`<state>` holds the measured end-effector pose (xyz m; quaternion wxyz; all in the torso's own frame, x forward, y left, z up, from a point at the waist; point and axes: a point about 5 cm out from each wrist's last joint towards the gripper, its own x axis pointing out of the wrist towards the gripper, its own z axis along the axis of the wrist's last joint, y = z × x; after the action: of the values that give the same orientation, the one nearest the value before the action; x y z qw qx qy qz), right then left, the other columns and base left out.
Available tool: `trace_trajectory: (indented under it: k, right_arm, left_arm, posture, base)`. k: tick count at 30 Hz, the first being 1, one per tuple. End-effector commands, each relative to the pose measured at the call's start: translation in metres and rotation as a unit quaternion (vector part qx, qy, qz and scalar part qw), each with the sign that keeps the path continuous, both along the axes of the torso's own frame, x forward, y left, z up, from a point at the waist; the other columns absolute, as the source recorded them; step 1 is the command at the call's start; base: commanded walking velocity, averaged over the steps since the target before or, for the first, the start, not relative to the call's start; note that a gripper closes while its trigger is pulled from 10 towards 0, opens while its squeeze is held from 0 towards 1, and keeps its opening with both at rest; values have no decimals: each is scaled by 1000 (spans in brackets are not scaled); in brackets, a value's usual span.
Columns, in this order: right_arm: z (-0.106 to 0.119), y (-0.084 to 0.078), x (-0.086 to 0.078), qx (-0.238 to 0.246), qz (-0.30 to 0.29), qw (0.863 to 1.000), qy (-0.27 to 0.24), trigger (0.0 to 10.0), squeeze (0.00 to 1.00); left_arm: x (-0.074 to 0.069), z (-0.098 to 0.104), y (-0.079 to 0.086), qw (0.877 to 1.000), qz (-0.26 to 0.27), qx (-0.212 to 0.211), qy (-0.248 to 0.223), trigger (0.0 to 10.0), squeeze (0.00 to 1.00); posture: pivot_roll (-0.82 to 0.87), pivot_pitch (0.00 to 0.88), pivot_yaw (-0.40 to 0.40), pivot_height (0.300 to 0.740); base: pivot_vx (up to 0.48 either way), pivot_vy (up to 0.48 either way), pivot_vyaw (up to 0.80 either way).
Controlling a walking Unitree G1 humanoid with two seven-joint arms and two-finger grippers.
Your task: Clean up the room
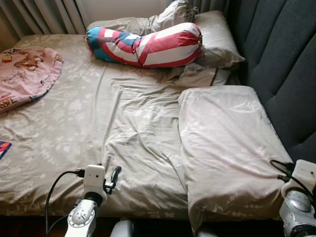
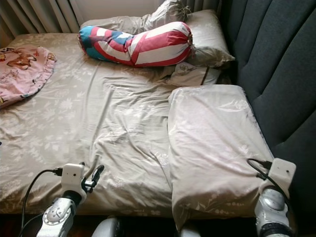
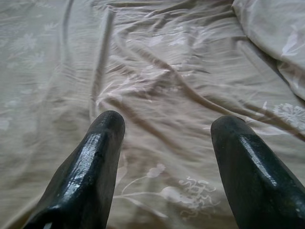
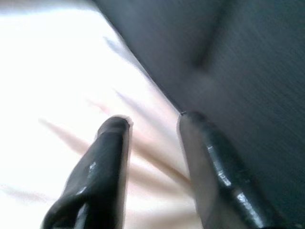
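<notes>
Across the bed (image 1: 59,148) little looks tidied yet: its sheet (image 1: 133,123) lies rumpled, the grey pillow (image 1: 227,148) sits crooked by the headboard edge, and the left hand (image 1: 112,178) and right hand (image 4: 152,125) hover open, empty.

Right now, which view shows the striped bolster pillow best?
The left eye view: the whole striped bolster pillow lies unobstructed at the bed's head. The right eye view shows it equally whole, slightly shifted.

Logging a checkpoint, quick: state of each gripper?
Left gripper: open, empty, over the bedsheet.
Right gripper: open, empty, by the pillow.
</notes>
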<state>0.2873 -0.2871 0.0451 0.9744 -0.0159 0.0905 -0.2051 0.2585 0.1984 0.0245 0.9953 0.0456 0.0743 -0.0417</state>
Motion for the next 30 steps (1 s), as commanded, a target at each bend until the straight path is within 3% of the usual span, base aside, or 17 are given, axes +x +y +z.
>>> trace_trajectory:
  k: [1, 3, 11, 14, 26, 30]
  right_arm:
    - [2, 16, 6, 11, 54, 998, -20, 10000, 0]
    - [0, 34, 10, 20, 93, 995, -23, 10000, 0]
    - [-17, 58, 7, 46, 131, 990, 9, 10000, 0]
    - [-26, 75, 0, 60, 164, 985, 10, 10000, 0]
    - [-34, 84, -3, 73, 174, 982, 27, 10000, 0]
    - [-48, 85, -13, 81, 176, 979, 65, 10000, 0]
  left_arm:
    - [-3, -2, 2, 1000, 4, 1, 5, 10000, 0]
    - [-2, -2, 1, 1000, 3, 1, 5, 10000, 0]
    - [1, -8, 1, 1000, 6, 1, 20, 10000, 0]
    - [6, -10, 6, 999, 19, -8, 35, 10000, 0]
    - [6, -15, 4, 998, 32, -29, 49, 10000, 0]
    - [4, -23, 3, 995, 49, -48, 75, 10000, 0]
  posture:
    - [-116, 79, -1, 655]
    - [-115, 80, -2, 655]
    - [-114, 80, -7, 655]
    - [-111, 83, -5, 660]
    - [-105, 82, -7, 735]
    - [-100, 75, -12, 740]
  base:
    - [0, 0, 0]
    - [0, 0, 0]
    - [0, 0, 0]
    - [0, 0, 0]
    - [0, 0, 0]
    - [0, 0, 0]
